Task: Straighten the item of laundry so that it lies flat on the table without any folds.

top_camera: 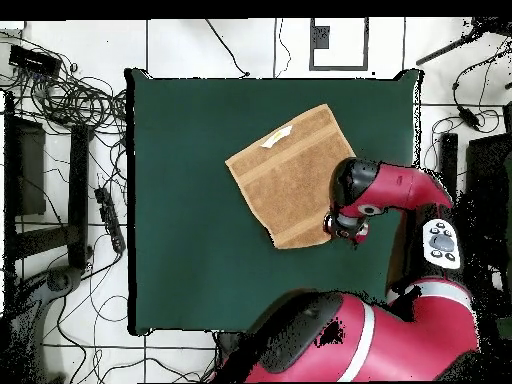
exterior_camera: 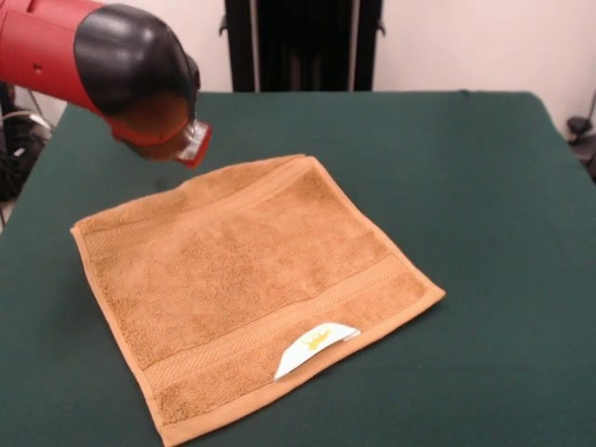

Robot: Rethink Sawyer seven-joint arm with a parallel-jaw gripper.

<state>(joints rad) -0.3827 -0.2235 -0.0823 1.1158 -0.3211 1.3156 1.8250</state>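
The orange-tan towel (exterior_camera: 251, 279) lies spread out on the dark green table (exterior_camera: 484, 186), turned at an angle, with no fold showing. Its white label with a yellow mark (exterior_camera: 317, 343) lies on the towel by the near hem. The red and black arm comes in from the upper left, and its gripper (exterior_camera: 194, 144) hangs just above the towel's far edge. It does not touch the cloth or hold anything. In the overhead view the towel (top_camera: 290, 175) lies right of the table's (top_camera: 180, 200) middle, with the gripper (top_camera: 345, 228) at the towel's lower right edge.
The black pedestal (exterior_camera: 303, 42) stands behind the table's far edge. Cables (top_camera: 70, 95) and black equipment (top_camera: 25, 170) lie on the floor left of the table in the overhead view. The arm's body (top_camera: 400, 320) covers the table's lower right corner.
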